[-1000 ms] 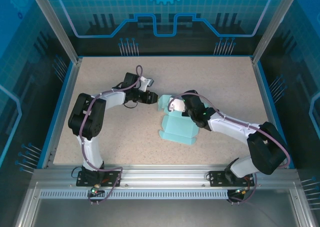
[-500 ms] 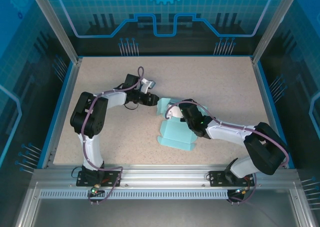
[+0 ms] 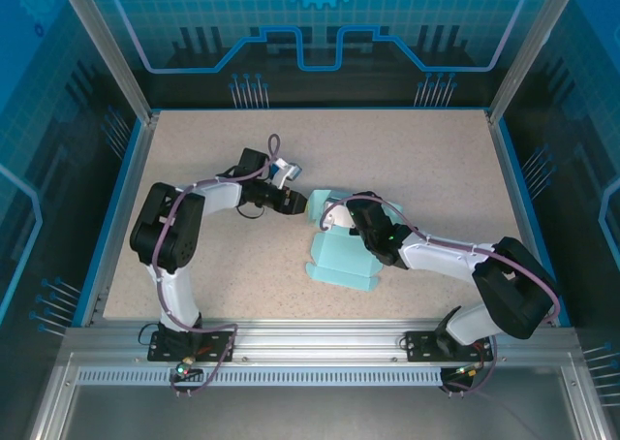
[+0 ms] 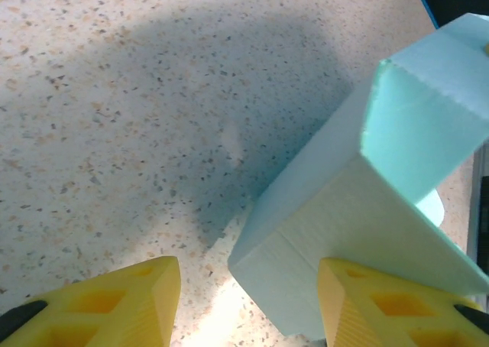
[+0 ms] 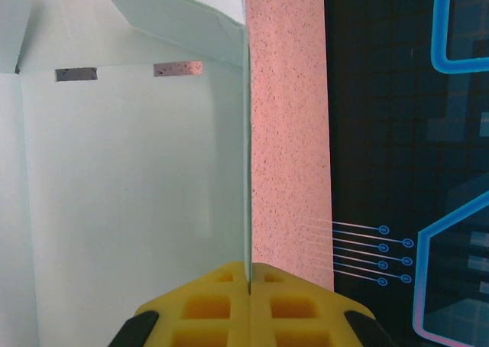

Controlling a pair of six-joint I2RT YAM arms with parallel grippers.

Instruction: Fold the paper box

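Note:
The paper box [image 3: 341, 262] is pale teal and partly folded, lying mid-table with one wall standing up at its far end. My right gripper [image 3: 332, 218] is shut on the thin top edge of that upright wall [image 5: 248, 209], yellow fingers [image 5: 206, 305] pinched together. My left gripper [image 3: 297, 204] stands open at the box's far left corner [image 4: 321, 232]. That corner sits between its yellow fingers, close against the right finger [image 4: 382, 305], with a gap to the left one [image 4: 114, 305].
The speckled tabletop [image 3: 417, 159] has a raised blue rim [image 3: 511, 198] and metal frame posts at its corners. A dark patterned wall [image 5: 405, 133] lies beyond the table edge. Both arms reach inward and meet over the middle.
My right arm drew the box slightly left and nearer, then held still. My left gripper's jaws widened and it shifted a little at the box's corner.

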